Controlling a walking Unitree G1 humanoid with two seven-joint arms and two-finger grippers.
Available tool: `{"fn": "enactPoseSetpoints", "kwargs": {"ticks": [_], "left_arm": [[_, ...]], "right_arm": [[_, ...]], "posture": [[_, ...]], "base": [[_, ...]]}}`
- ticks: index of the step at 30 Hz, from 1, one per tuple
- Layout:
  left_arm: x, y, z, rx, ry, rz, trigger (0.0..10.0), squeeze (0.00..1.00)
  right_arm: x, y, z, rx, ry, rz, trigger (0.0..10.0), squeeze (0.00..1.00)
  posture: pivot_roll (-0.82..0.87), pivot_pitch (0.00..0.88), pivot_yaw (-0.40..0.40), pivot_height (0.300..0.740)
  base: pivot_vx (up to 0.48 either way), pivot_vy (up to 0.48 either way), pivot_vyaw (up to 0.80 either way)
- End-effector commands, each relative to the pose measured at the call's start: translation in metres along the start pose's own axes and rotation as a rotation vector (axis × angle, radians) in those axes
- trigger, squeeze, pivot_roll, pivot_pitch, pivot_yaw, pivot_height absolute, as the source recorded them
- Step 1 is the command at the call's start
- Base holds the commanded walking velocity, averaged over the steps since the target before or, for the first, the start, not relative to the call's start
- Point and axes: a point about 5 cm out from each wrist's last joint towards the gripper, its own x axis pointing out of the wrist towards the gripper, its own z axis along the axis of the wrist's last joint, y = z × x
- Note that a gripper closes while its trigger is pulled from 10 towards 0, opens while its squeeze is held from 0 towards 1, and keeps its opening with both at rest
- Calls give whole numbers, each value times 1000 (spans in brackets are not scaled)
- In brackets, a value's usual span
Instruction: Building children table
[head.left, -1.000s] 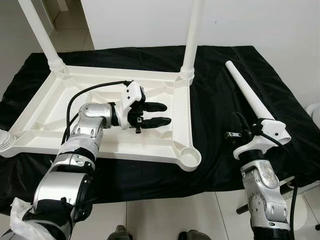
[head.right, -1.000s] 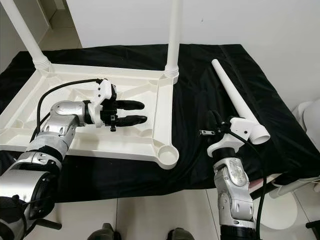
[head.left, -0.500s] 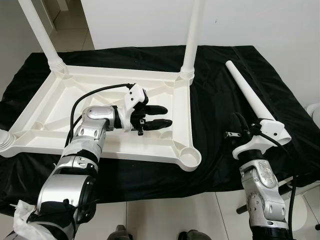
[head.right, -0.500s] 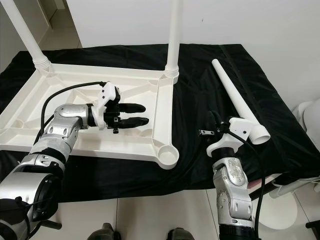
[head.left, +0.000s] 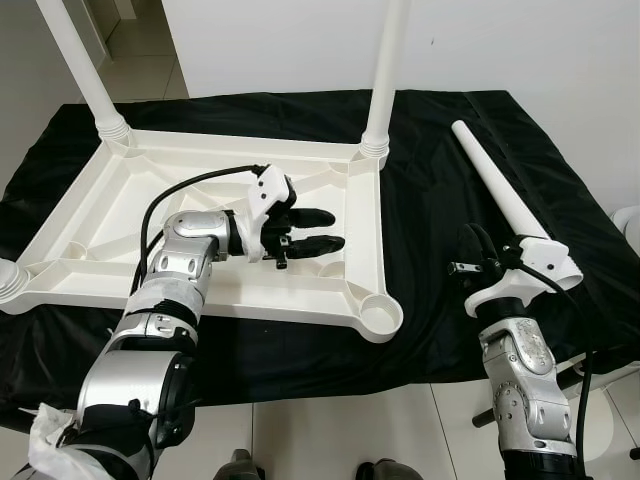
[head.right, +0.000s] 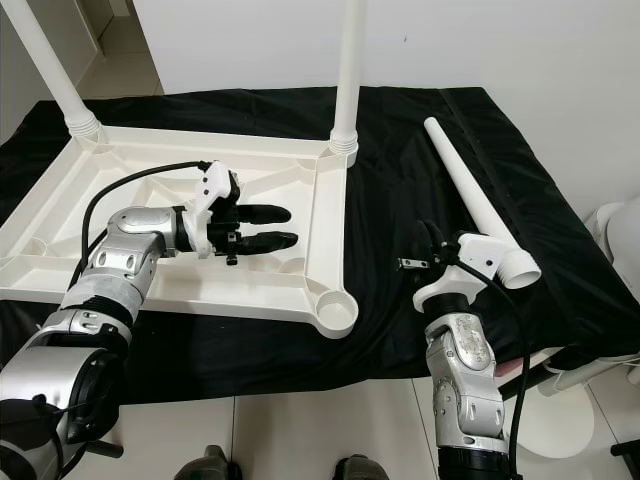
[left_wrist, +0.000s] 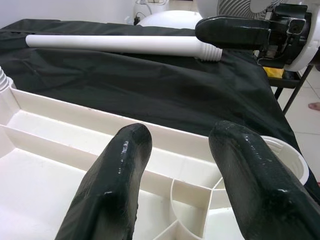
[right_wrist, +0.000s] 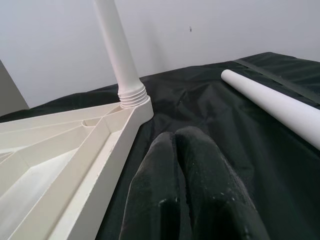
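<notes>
The right pincer (head.left: 478, 262) rests empty, fingers together, just beside the loose leg (head.left: 497, 193) lying on the black-draped counter (head.left: 430, 210). The left pincer (head.left: 322, 230) hovers narrowly parted over the tabletop (head.left: 100, 215). The empty socket (head.left: 378, 318) near it likely takes the leg; seat it squarely.

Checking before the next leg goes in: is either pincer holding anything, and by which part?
Nothing is held. The left pincer hangs open over the upturned tabletop; the right pincer is shut on nothing, beside the loose leg.
</notes>
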Motion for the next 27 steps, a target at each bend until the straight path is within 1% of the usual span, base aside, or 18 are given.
{"fn": "enactPoseSetpoints", "kwargs": {"ticks": [1,27], "left_arm": [[-10,26,-6,-27,16,596,10000,0],[-8,26,-5,-36,22,607,10000,0]], "right_arm": [[1,-1,0,6,-1,-3,10000,0],[1,-1,0,5,-4,-3,10000,0]], "posture": [[-3,29,17,740],[-4,29,19,740]], "base": [[0,0,0],[0,0,0]]}}
